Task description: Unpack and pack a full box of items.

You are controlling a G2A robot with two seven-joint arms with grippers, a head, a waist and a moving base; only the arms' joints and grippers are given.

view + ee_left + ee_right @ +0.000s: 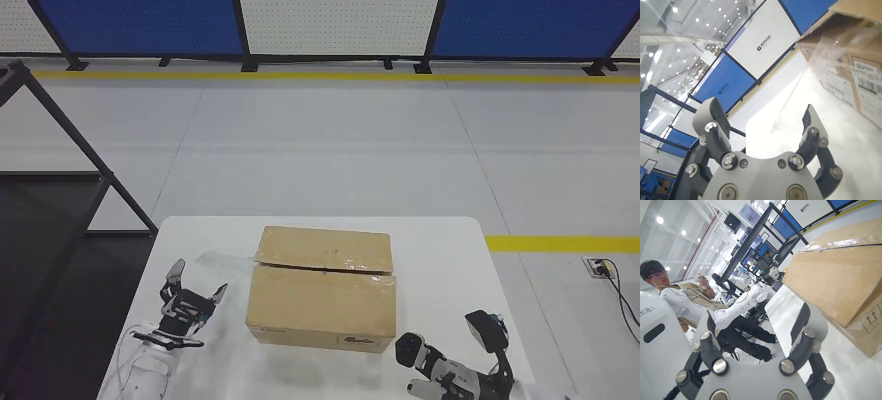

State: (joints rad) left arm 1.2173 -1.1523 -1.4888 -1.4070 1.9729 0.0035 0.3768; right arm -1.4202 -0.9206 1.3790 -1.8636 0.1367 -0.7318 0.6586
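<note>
The closed cardboard box sits on the white surface between the left pincer and right pincer, both spread apart. Beyond them, blue and white partition panels line a yellow floor stripe.

White table near; black metal rack on the left; blue and white partition panels far, behind a yellow floor line.

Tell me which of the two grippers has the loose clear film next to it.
The left gripper: clear film trails from the box onto the table ahead of its open fingers. The right gripper, also open, sits across the box.
</note>
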